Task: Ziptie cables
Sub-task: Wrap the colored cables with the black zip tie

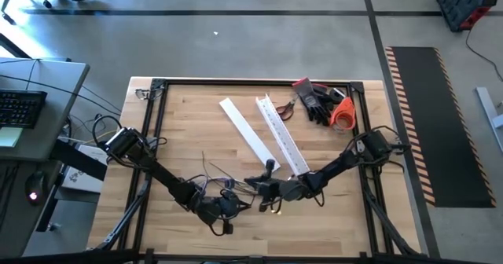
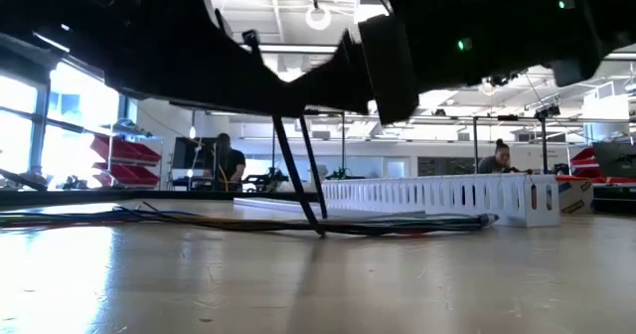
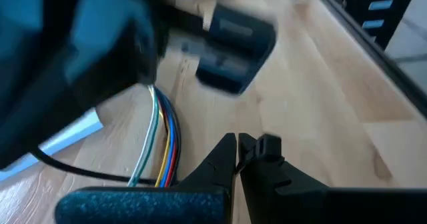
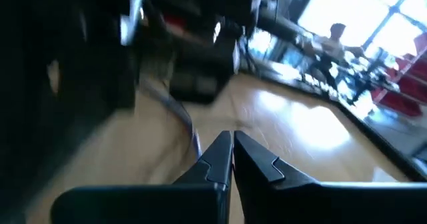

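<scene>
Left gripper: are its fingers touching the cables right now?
Cannot tell. In the left wrist view the left gripper sits beside the cables, fingers closed together, but neither contact nor gap shows plainly.

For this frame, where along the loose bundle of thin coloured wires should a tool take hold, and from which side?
Judging by the left wrist view, grip the bundle of thin coloured wires on the stretch where the strands run parallel and close together on the wooden table. Come from above, fingers straddling the run crosswise: it lies flat, so a side approach would probably push it away. Both tools look shut, so they must open first.
</scene>
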You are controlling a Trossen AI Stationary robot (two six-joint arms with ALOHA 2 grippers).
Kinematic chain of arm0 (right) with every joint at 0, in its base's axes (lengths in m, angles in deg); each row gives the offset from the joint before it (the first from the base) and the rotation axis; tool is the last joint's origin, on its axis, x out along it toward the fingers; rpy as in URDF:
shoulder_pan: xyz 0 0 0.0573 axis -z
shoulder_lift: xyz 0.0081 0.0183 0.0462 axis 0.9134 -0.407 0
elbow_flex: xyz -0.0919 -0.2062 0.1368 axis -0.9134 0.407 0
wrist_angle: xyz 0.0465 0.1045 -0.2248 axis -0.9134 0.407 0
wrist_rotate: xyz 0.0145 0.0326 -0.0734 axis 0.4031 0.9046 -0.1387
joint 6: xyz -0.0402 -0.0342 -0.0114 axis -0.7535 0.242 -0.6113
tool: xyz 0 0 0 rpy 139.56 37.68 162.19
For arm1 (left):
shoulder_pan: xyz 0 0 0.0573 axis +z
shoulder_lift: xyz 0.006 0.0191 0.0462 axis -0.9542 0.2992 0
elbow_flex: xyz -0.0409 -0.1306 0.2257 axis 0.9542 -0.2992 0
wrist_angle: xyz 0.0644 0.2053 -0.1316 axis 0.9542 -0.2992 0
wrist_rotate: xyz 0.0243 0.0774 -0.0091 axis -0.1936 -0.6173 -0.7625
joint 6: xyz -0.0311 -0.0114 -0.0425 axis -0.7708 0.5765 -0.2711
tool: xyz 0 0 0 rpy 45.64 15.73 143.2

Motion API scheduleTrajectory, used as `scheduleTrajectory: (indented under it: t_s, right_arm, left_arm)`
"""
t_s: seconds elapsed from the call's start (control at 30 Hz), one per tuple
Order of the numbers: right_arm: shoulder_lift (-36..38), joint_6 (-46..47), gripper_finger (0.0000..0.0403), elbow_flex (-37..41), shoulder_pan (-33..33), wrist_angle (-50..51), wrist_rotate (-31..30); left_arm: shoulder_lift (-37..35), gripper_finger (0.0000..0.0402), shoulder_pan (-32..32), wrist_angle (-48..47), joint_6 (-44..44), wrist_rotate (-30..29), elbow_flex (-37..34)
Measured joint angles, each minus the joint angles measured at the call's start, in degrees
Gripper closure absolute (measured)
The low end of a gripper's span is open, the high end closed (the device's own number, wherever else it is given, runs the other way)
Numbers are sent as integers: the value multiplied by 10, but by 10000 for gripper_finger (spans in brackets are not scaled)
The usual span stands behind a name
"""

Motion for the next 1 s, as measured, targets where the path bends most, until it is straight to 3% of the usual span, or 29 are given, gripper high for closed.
scheduleTrajectory:
  t_s: [0.17,0.37,0.5,0.67,0.73,0.83,0.9,1.0]
  right_arm:
    - [0,-52,403,0,-5,-68,20]
    - [0,-25,396,0,-6,-35,16]
    - [31,35,348,0,-6,32,-31]
    - [103,216,257,0,4,242,-38]
    - [121,334,226,0,19,333,-17]
    - [116,478,194,0,42,420,82]
    - [97,518,181,0,55,432,151]
    - [68,537,177,0,69,438,186]
  left_arm:
    - [0,402,0,0,-4,0,0]
    - [0,402,0,-3,-6,-3,0]
    - [0,402,0,-3,-11,-3,0]
    - [0,402,0,-8,-15,-4,0]
    - [0,402,0,-8,-15,-4,0]
    - [0,402,0,-12,-15,-4,0]
    - [0,402,0,-12,-15,-6,0]
    - [0,402,0,-13,-17,-7,0]
